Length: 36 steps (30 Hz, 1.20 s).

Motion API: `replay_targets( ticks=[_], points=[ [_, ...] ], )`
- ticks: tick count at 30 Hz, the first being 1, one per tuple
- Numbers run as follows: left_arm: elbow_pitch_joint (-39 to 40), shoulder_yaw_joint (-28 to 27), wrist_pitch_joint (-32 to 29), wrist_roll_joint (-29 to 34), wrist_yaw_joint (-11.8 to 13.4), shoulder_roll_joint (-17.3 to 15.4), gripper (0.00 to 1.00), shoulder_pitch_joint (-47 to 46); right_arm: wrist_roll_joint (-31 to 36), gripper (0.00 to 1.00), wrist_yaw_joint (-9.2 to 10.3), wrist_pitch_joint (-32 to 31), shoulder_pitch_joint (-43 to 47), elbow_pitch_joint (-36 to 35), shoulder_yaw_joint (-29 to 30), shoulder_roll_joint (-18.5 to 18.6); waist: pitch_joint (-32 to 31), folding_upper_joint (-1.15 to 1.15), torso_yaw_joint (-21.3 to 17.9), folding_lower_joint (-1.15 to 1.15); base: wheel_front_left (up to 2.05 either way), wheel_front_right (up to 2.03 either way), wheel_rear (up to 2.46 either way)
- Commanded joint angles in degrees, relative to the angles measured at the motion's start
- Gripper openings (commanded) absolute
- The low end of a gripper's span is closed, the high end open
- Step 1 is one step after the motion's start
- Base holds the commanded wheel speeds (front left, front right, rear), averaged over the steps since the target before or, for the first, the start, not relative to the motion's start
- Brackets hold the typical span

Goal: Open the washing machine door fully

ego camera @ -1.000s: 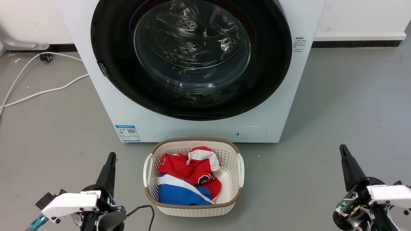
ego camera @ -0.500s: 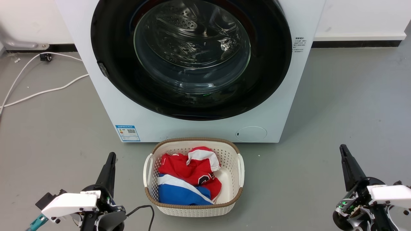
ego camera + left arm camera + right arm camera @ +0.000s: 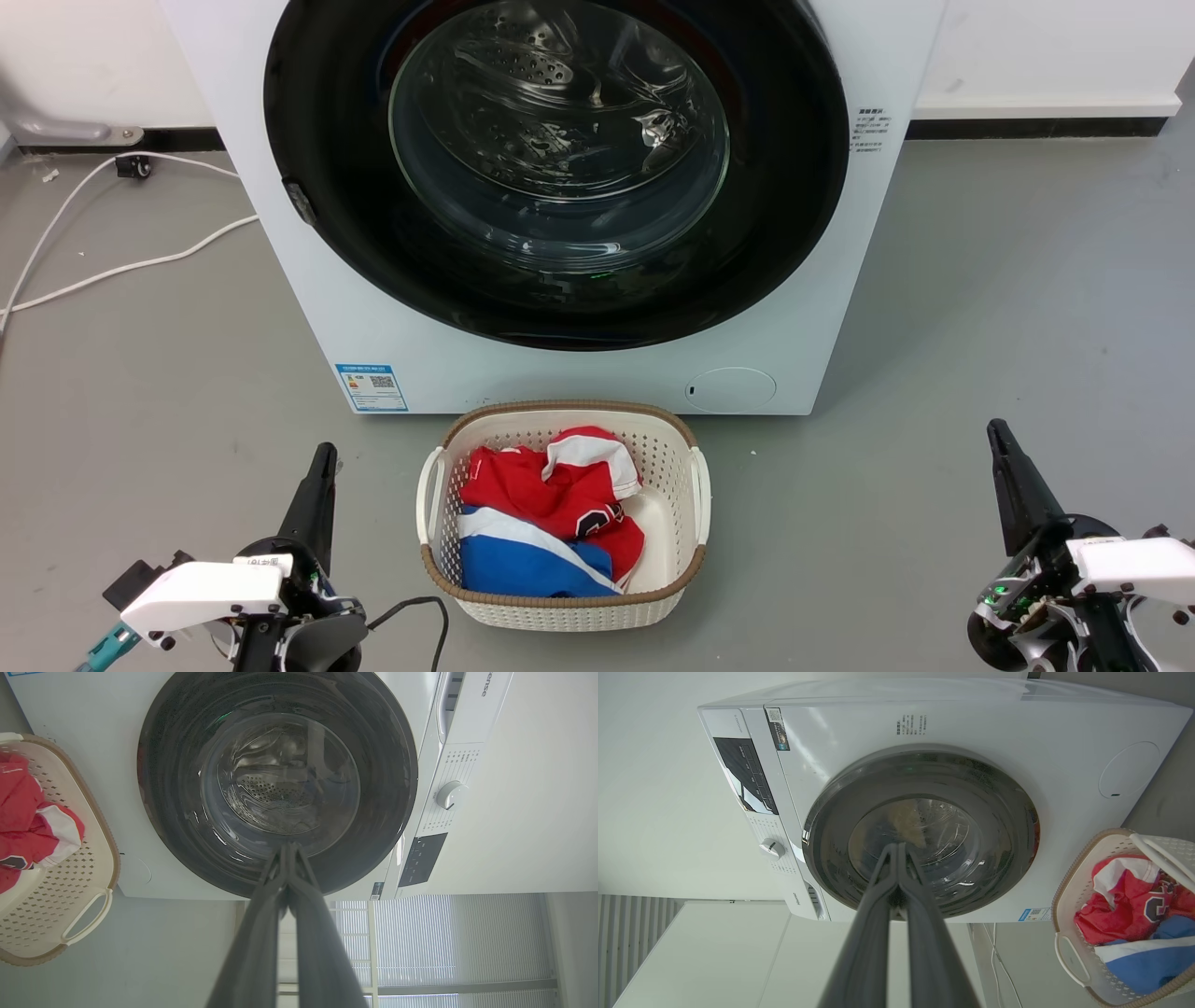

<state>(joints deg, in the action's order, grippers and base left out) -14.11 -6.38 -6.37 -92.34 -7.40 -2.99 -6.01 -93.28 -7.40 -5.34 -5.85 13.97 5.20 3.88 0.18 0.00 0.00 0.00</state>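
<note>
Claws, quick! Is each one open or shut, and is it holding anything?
Left claw: shut, holding nothing.
Right claw: shut, holding nothing.

I am watching the head view for any change over this last second and am finding none: the left claw [image 3: 324,454], the right claw [image 3: 995,429] and the washing machine door [image 3: 556,163] are showing no shift that I can make out from here.
</note>
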Motion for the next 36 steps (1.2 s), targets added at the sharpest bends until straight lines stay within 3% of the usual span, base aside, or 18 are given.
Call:
replay_targets(
  ticks=[1, 11, 12, 13, 14, 26, 36],
  points=[
    [0.0, -0.2, -0.1, 0.3, -0.2, 0.0, 0.00, -0.5, 0.2, 0.00, -0.17, -0.2, -0.6, 0.1, 0.1, -0.2, 0.0, 0.00, 0.0, 0.00, 0.00, 0.00, 0.00],
    [0.0, -0.2, -0.1, 0.3, -0.2, 0.1, 0.00, -0.5, 0.4, 0.00, -0.17, -0.3, -0.6, 0.1, 0.3, -0.3, 0.0, 0.00, 0.0, 0.00, 0.00, 0.00, 0.00],
    [0.0, 0.0, 0.0, 0.0, 0.0, 0.0, 1.00, 0.0, 0.1, 1.00, 0.00, -0.2, 0.0, 0.0, 0.2, -0.1, 0.0, 0.00, 0.0, 0.00, 0.00, 0.00, 0.00],
    [-0.3, 0.1, 0.0, 0.0, 0.0, 0.0, 0.00, 0.1, 0.1, 0.00, 0.00, -0.2, 0.2, 0.2, 0.2, -0.2, 0.0, 0.00, 0.0, 0.00, 0.00, 0.00, 0.00],
    [-0.3, 0.3, 0.1, 0.0, 0.0, 0.1, 1.00, 0.2, 0.2, 1.00, 0.00, -0.1, 0.3, 0.2, 0.1, -0.2, 0.0, 0.00, 0.0, 0.00, 0.00, 0.00, 0.00],
    [1.6, 5.3, 3.7, 2.9, 0.0, -0.4, 1.00, 0.0, 2.9, 1.00, -0.02, 3.1, 2.1, -2.5, -1.9, 0.2, 0.0, 0.00, 0.0, 0.00, 0.00, 0.00, 0.00],
    [4.1, 7.2, 6.2, 15.2, 0.0, -0.4, 1.00, -0.2, 11.5, 1.00, -0.03, 5.7, 2.7, -4.3, -3.4, 1.6, -0.1, 0.00, -0.1, 0.00, 0.00, 0.00, 0.00]
  ],
)
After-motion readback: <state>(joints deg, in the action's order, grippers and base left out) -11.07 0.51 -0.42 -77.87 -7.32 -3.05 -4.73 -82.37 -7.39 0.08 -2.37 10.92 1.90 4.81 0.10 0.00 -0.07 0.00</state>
